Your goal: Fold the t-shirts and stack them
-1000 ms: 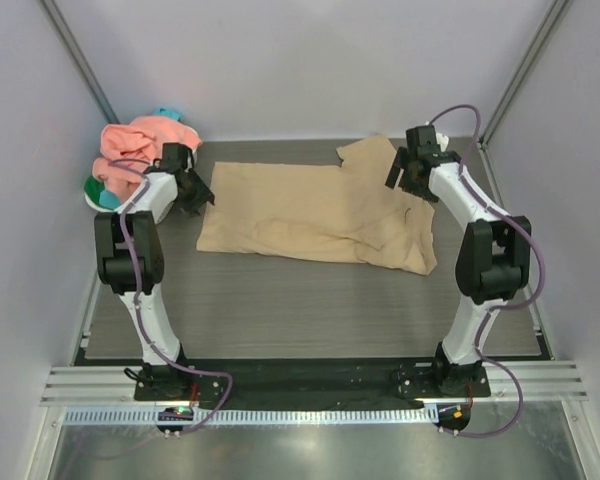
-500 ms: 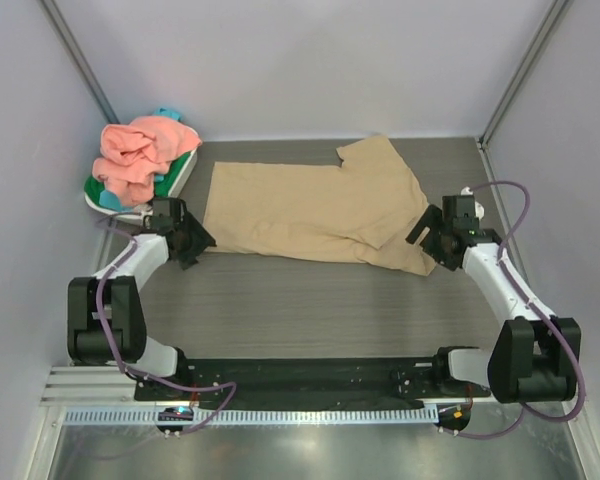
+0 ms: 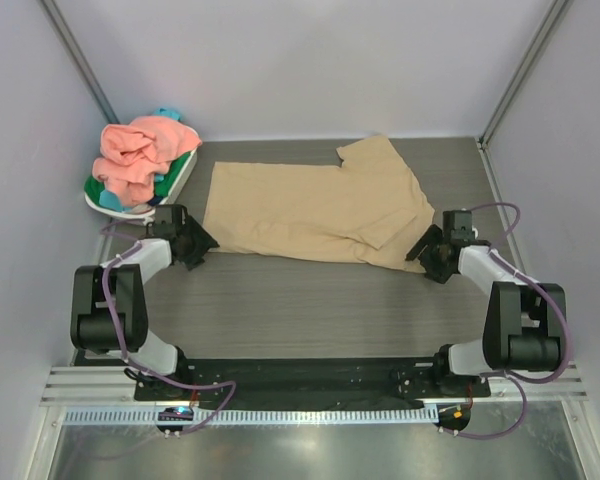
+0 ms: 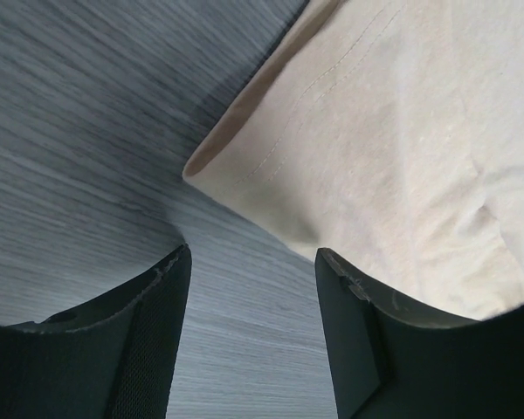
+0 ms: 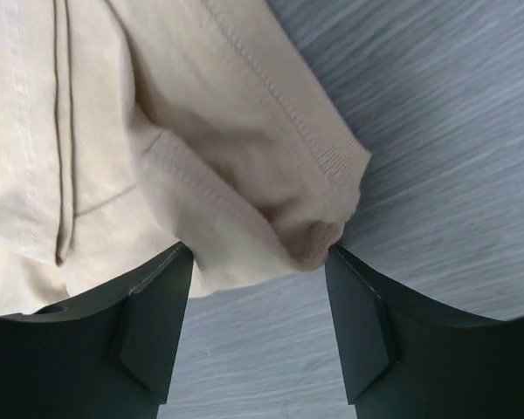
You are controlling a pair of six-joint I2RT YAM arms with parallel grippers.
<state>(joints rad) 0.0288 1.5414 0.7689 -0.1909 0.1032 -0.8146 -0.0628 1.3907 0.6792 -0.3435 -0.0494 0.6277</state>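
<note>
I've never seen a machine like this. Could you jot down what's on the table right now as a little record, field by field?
Spread out: tan t-shirt, mostly flat on the table, rumpled at its near right corner
Left hand: open, low by the shirt's near left corner, gripping nothing
Right hand: open, fingers either side of the near right corner
Waiting: salmon pink t-shirt bunched over green t-shirt and teal t-shirt
Holder: white basket, far left
Folding: not yet done
</note>
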